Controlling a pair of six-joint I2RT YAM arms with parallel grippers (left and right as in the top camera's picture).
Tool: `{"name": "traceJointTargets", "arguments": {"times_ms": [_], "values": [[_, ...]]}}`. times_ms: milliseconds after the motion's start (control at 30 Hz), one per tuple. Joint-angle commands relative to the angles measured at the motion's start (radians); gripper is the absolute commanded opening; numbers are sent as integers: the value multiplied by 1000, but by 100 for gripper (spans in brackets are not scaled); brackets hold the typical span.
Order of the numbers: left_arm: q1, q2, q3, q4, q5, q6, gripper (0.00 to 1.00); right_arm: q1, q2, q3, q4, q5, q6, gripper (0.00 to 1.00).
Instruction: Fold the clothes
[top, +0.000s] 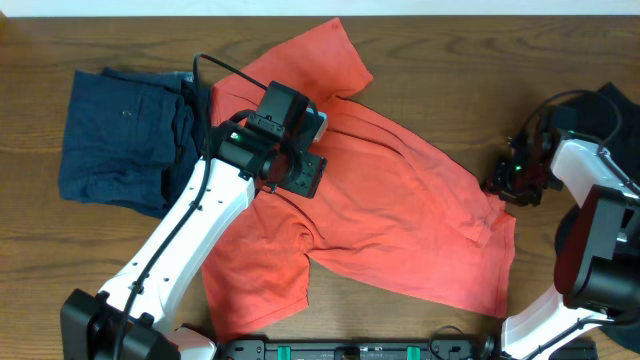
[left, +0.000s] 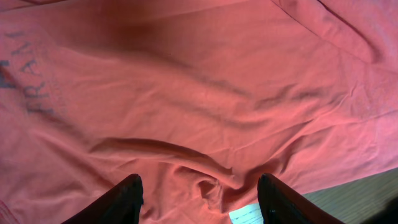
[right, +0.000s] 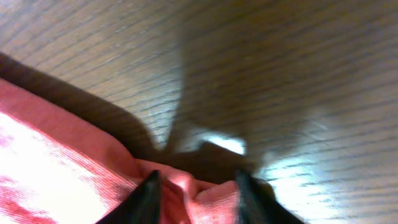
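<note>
Right gripper (right: 196, 182) straddles T-shirt (right: 62, 155) edge on wooden table (right: 261, 62).

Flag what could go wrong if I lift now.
The right gripper has only a thin edge of the shirt between its fingers; it may slip out.
The left gripper stands open over a mid-shirt wrinkle; pinching there could bunch cloth instead of folding it.
The navy garment lies close beside the shirt; a drag might pull it along.
</note>
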Motion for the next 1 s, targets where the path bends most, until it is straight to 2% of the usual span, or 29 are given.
{"name": "traceJointTargets", "arguments": {"times_ms": [0, 67, 100, 233, 333, 467, 600, 633, 667, 700, 767, 800, 833, 967], "values": [[-2, 1, -7, -2, 9, 6, 61, -52, 8, -8, 3, -10, -23, 18], [-2, 1, -7, -2, 9, 6, 61, -76, 7, -8, 6, -28, -23, 4], [-2, 1, -7, -1, 9, 6, 61, -88, 6, -7, 12, -50, -23, 1], [-2, 1, -7, 12, 9, 6, 61, -125, -10, -3, 71, -200, -37, 1], [-2, 1, -7, 28, 9, 6, 61, -136, -27, 2, 185, -336, -28, 1], [-2, 1, -7, 36, 9, 6, 61, -133, -31, 6, 583, -421, 126, 1], [-2, 1, -7, 35, 9, 6, 61, -137, -31, 6, 961, -219, 213, 2], [-2, 1, -7, 35, 9, 6, 61, -141, -31, 6, 998, -190, 216, 15], [-2, 1, -7, 35, 9, 5, 61, -147, -31, 6, 1033, -161, 216, 45], [-2, 1, -7, 32, 9, 5, 61, -151, -31, 6, 1043, -151, 216, 66], [-2, 1, -7, 28, 9, 5, 61, -171, -31, 6, 1029, -132, 211, 80], [-2, 1, -7, 28, 9, 6, 61, -184, -31, 6, 1009, -133, 212, 95], [-2, 1, -7, 28, 9, 6, 61, -197, -31, 6, 990, -139, 212, 99], [-2, 1, -7, 29, 9, 6, 61, -259, -46, 6, 856, -241, 212, 99]]}}
